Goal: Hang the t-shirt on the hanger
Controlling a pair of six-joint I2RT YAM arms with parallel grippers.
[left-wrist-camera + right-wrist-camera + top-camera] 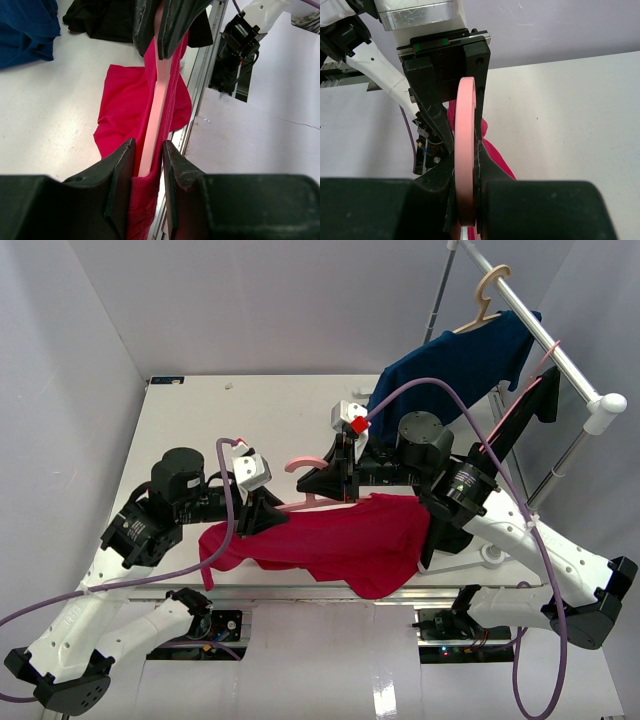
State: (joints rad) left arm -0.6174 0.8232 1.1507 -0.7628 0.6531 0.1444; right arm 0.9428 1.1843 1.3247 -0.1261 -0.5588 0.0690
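Observation:
The crimson t-shirt hangs bunched over the table's front edge, draped on the pale-pink hanger, whose hook sticks out to the left. My right gripper is shut on the hanger at its hook; the right wrist view shows the pink hook clamped between the jaws, with red cloth behind. My left gripper is part open around the t-shirt's ribbed edge with the hanger arm inside it. In the left wrist view the cloth fills the jaws.
A navy blue shirt hangs on a beige hanger from the white rail at the back right, with a black garment beside it. The table's front metal edge runs under the t-shirt.

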